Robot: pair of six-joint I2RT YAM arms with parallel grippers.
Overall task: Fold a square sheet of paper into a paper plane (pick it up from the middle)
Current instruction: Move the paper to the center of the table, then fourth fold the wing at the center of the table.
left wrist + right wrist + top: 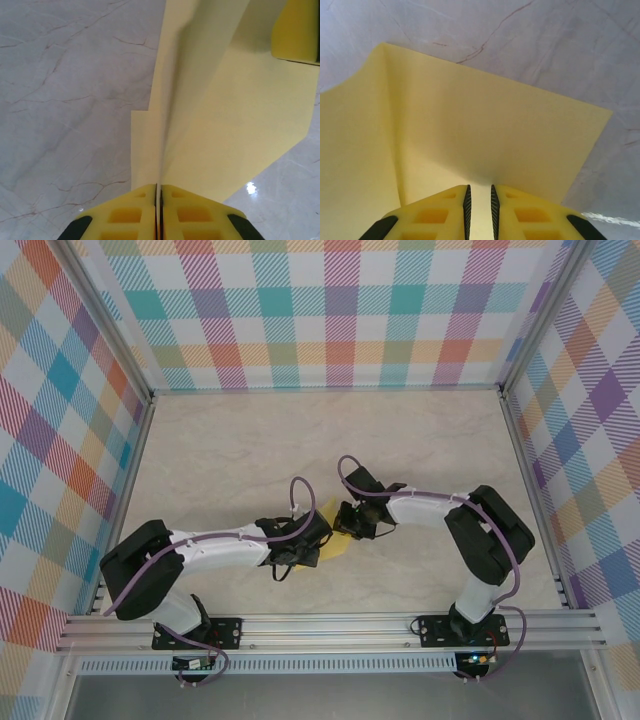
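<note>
The square sheet of paper [338, 530], creased and raised over the table's [250, 450] centre toward its near edge, is clamped by the left gripper [158, 192], while the right gripper [479, 192], jaws narrowly apart, is over the sheet's face; an early fold appears underway, next calling for pressing the crease.

Light is bright and even from above. In the overhead view the arms throw only soft, short shadows on the desk [300, 430]. The left wrist view shows one small white glare spot on the desk. The near yellow paper [225, 130] looks soft and slightly blurred in both wrist views.
</note>
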